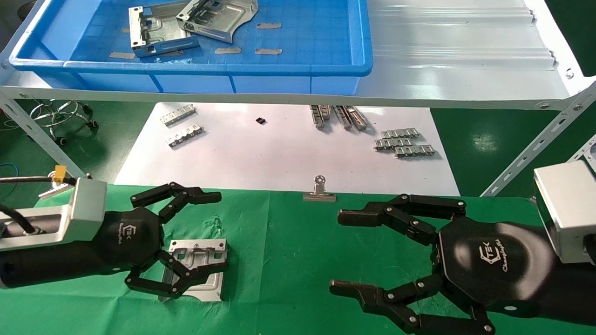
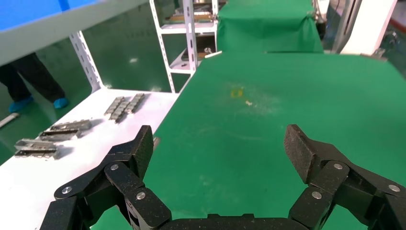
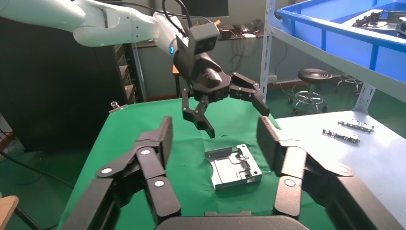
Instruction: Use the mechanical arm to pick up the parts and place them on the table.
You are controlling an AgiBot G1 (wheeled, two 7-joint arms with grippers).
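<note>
Green table (image 1: pixel 288 242): part (image 1: pixel 200 267) lies flat under left claw (image 1: pixel 200 232), fingers apart.

Head camera — high, looking forward and down over the green table (image 1: pixel 288 260) and blue bin (image 1: pixel 186 70). Left wrist camera — close behind its own fingers (image 2: pixel 139 148), facing along the cloth. Right wrist camera faces across toward the left gripper (image 3: pixel 225 108); plate (image 3: pixel 233 166) shared with head view.

Left claw spread wide, right claw half open and still opening.
</note>
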